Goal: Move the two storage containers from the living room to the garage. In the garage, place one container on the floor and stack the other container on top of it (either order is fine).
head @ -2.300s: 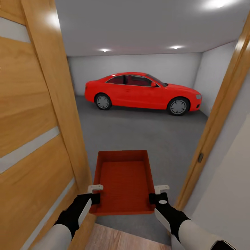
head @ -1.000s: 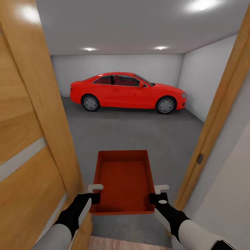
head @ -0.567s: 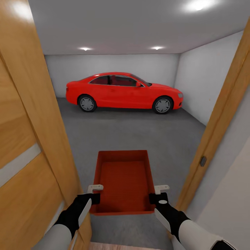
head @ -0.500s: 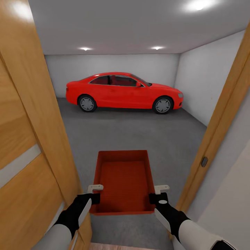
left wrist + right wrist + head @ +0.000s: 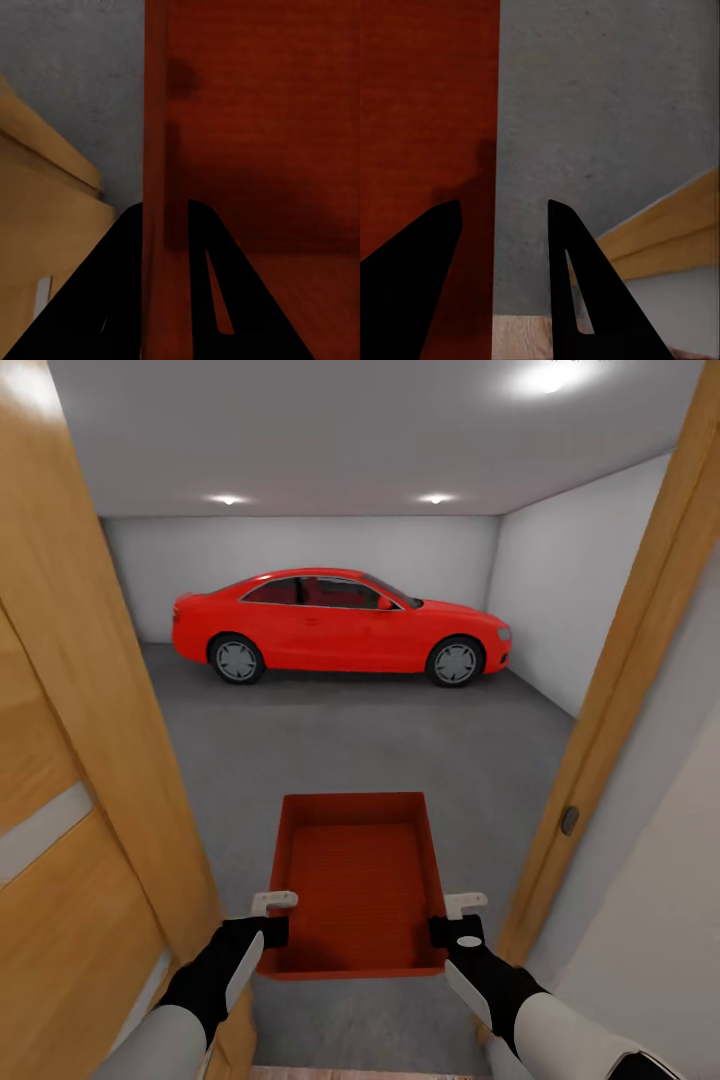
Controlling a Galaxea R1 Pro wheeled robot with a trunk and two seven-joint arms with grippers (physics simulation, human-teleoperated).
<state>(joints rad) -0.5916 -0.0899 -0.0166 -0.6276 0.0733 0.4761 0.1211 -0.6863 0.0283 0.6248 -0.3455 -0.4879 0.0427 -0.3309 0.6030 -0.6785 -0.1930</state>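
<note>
Bright, even light from recessed ceiling spots; soft rendered pictures.

Three ceiling lights point(image 5: 545, 378) glow as blown-out white patches, and a pale sheen lies on the wooden door point(image 5: 60, 690) at the head view's upper left. The red car point(image 5: 340, 628) casts a faint shadow beneath itself. Both wrist views are dimmer and softly blurred; the container point(image 5: 255, 135) carries dark smudged shadows there, and the gripper fingers point(image 5: 577, 292) read as flat black silhouettes.
</note>
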